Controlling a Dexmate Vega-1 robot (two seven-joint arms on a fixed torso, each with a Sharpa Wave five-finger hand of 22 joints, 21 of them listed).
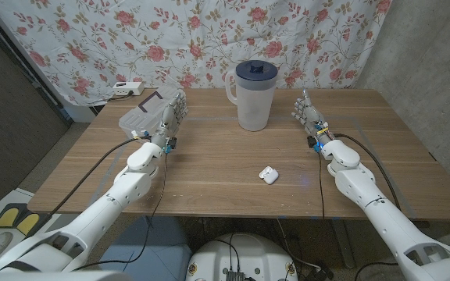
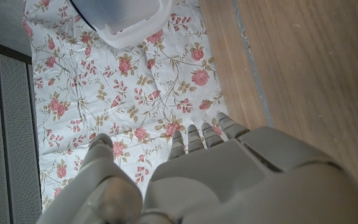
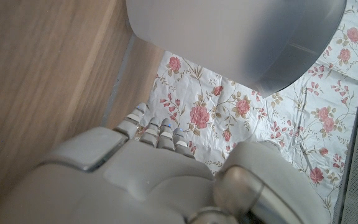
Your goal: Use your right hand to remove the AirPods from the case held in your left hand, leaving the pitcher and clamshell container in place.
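The small white AirPods case point(image 1: 268, 175) lies on the wooden worktop point(image 1: 209, 168), near the front edge, between both arms. The left hand point(image 1: 170, 117) and right hand point(image 1: 309, 114) hold nothing, fingers apart, flanking the translucent blue-lidded pitcher point(image 1: 254, 95). A clear clamshell container point(image 1: 139, 119) sits beside the left hand.

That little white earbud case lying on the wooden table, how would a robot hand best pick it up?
Probably from straight above, pinching the small white rounded earbud case across its narrower sides. It lies low on the wooden table with open space around it, so there is nothing to hook under, and both hands stand well away.
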